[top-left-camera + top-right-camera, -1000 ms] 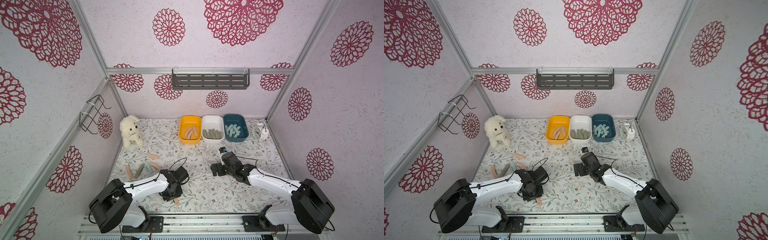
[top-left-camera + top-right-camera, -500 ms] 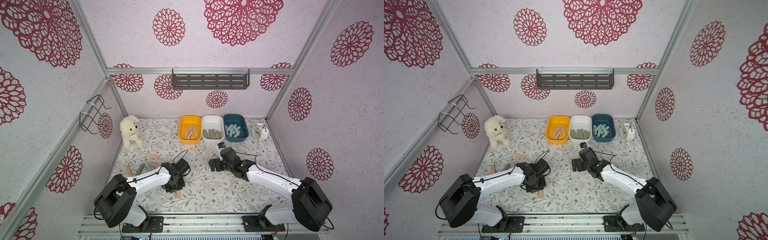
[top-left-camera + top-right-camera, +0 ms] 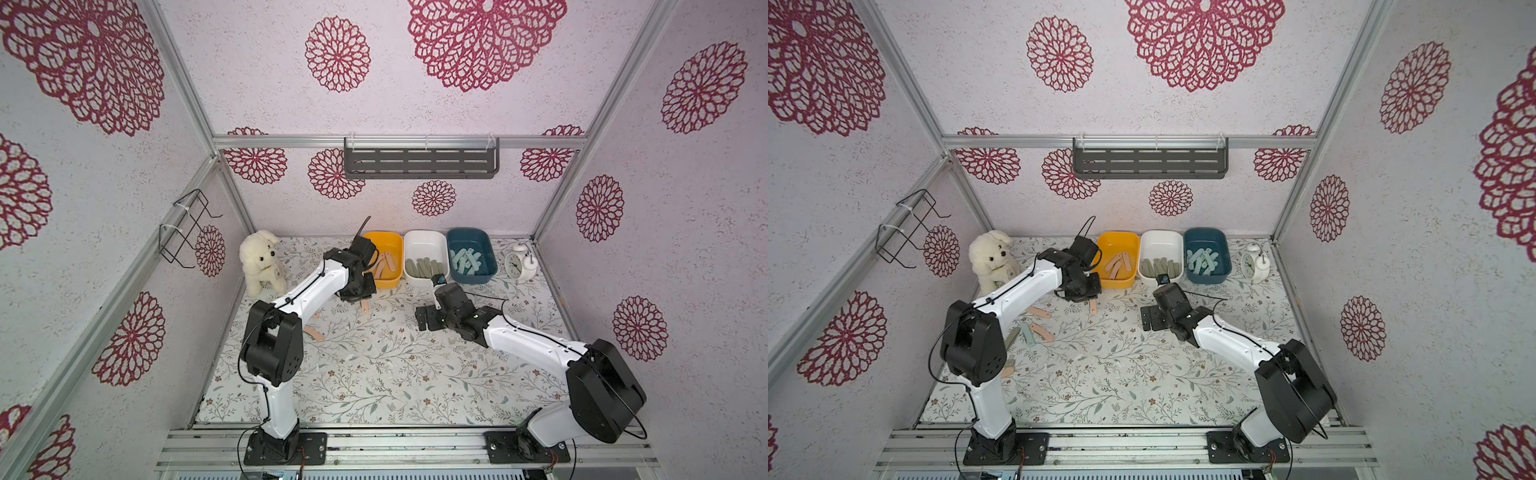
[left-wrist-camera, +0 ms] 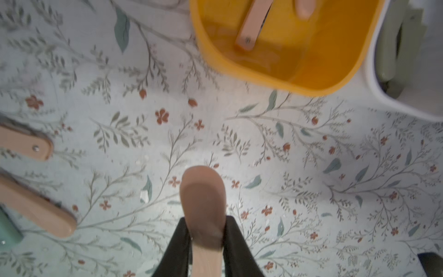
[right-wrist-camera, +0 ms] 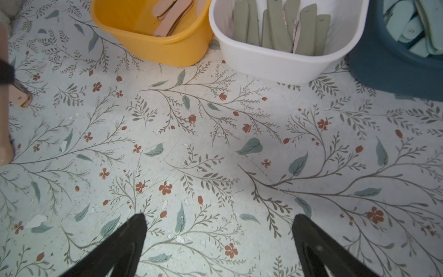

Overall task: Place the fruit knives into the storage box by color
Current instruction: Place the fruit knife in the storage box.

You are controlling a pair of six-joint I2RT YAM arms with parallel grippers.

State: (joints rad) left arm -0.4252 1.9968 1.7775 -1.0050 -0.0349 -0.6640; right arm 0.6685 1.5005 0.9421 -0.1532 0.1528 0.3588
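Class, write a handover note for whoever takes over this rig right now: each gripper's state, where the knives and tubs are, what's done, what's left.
Left gripper: shut on a peach knife, near the yellow tub.
Right gripper: open, empty, above the table.
Done: peach knives in yellow tub, olive knives in white tub, mint knives in teal-blue tub.
Left: drop held knife; sort loose knives beside left arm.

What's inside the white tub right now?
Several olive grey-green fruit knives sit in the white tub, packed side by side and leaning on end. The tub's near wall and the knives themselves hide its floor, so anything lying underneath cannot be seen.
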